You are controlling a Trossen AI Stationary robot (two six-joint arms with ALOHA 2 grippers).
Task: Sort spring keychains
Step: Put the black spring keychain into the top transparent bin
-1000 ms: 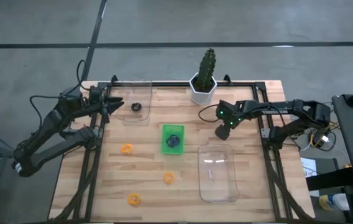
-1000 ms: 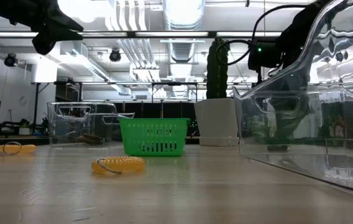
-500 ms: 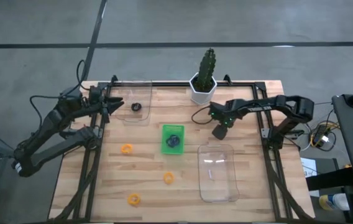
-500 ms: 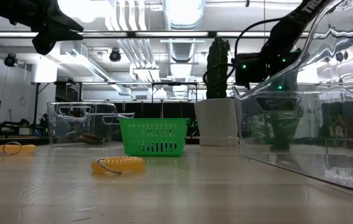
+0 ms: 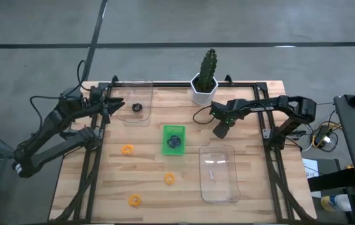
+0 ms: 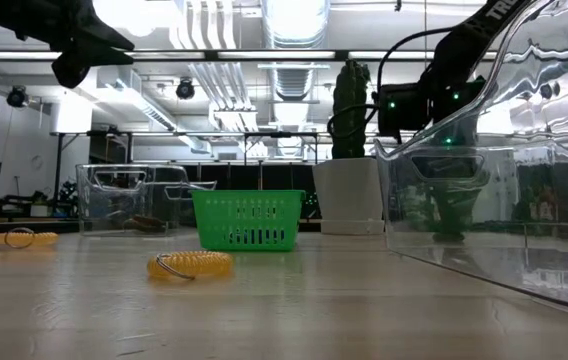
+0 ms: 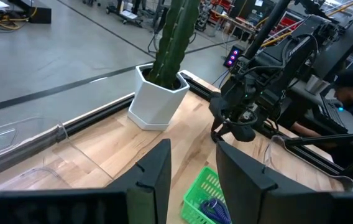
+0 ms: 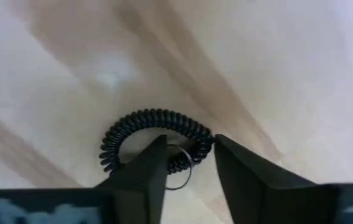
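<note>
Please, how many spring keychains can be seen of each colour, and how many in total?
Orange keychains: 3, loose on the table
Black keychains: 2, one in the clear bin, one at the right end effector
Purple keychains: at least 1, in the green tray; the heap cannot be separated
Total: at least 6

wooden table point(image 5: 252, 181), two clear bins point(image 5: 219, 174), green tray point(image 5: 174, 139), cactus pot point(image 5: 204, 91), keychains point(image 5: 127, 149)

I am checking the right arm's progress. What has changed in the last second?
The right tool moved leftward across the table and its fingers closed in around a black spring keychain lying on the wood. The left tool, the green tray and the orange keychains stayed put.
</note>
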